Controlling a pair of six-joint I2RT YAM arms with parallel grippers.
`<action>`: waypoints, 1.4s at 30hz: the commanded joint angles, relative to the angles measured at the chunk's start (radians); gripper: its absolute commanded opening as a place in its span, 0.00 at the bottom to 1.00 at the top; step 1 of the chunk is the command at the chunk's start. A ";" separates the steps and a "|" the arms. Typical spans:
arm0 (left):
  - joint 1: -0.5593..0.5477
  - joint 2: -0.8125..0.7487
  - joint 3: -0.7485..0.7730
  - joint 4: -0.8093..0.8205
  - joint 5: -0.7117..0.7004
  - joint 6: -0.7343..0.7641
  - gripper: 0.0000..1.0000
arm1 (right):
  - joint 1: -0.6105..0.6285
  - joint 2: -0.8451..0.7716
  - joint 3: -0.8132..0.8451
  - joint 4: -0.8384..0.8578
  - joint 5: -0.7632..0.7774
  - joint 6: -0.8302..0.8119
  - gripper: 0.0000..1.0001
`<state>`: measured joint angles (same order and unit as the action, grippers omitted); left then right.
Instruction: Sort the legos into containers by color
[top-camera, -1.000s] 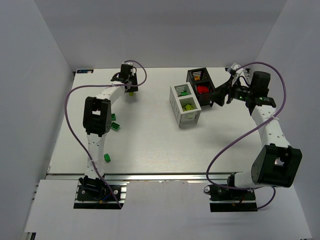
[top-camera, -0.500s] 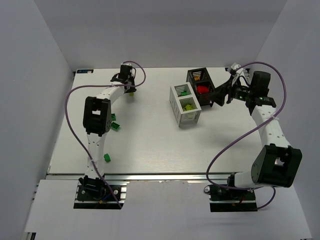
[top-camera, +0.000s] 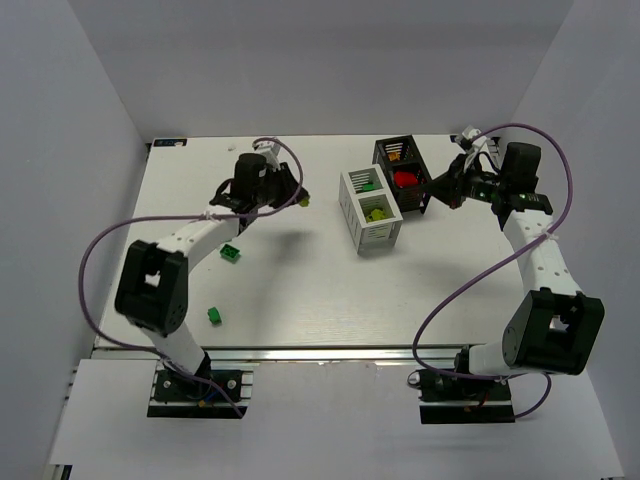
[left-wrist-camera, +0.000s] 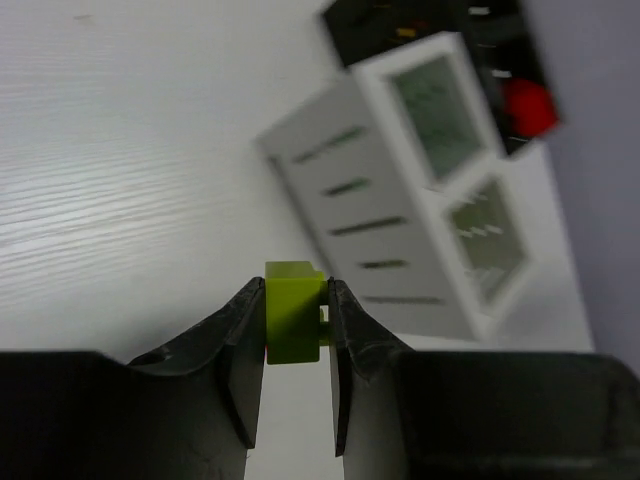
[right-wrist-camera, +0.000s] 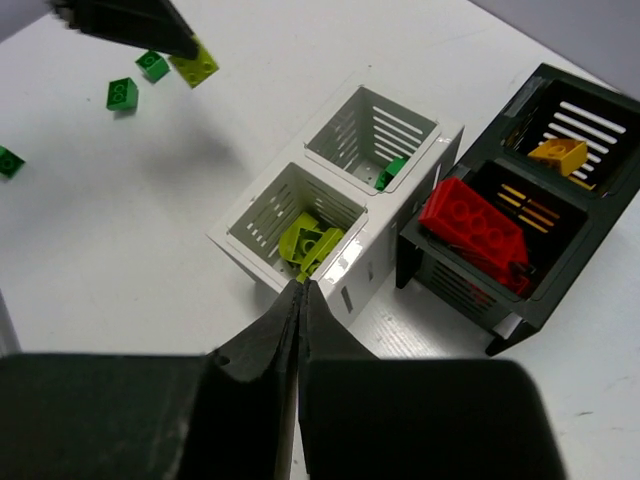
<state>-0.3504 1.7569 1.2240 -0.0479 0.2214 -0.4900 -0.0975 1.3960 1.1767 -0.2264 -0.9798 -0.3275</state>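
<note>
My left gripper (left-wrist-camera: 295, 290) is shut on a lime-yellow lego (left-wrist-camera: 293, 320) and holds it above the table, left of the white container (top-camera: 352, 205). The same lego (top-camera: 300, 198) shows in the top view. The white container (right-wrist-camera: 390, 250) holds lime legos (right-wrist-camera: 310, 240) in its near compartment and a green lego (right-wrist-camera: 392, 172) in the far one. The black container (right-wrist-camera: 450, 275) behind it holds red legos (right-wrist-camera: 470, 225) and an orange lego (right-wrist-camera: 558, 152). My right gripper (right-wrist-camera: 298, 285) hovers shut and empty to the right of both containers.
Loose green legos lie on the left part of the table, one (top-camera: 231, 254) under my left arm and one (top-camera: 214, 315) nearer the front edge. Purple cables loop over both arms. White walls close in the table on three sides.
My left arm has swung from the far left of the table toward the white container, carrying the lime lego. My right gripper has gone from open to shut without moving away.
</note>
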 joint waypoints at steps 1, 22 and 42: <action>-0.087 -0.154 -0.099 0.246 0.128 -0.140 0.00 | 0.002 -0.017 0.035 -0.016 -0.026 0.004 0.00; -0.380 0.076 0.135 0.312 -0.069 -0.151 0.05 | 0.002 -0.098 -0.017 -0.053 -0.020 -0.025 0.00; -0.391 0.066 0.235 0.139 -0.206 -0.117 0.59 | 0.013 -0.089 0.009 -0.094 -0.051 -0.076 0.42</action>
<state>-0.7368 1.8915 1.4242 0.1333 0.0757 -0.6262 -0.0952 1.3228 1.1618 -0.2932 -0.9897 -0.3573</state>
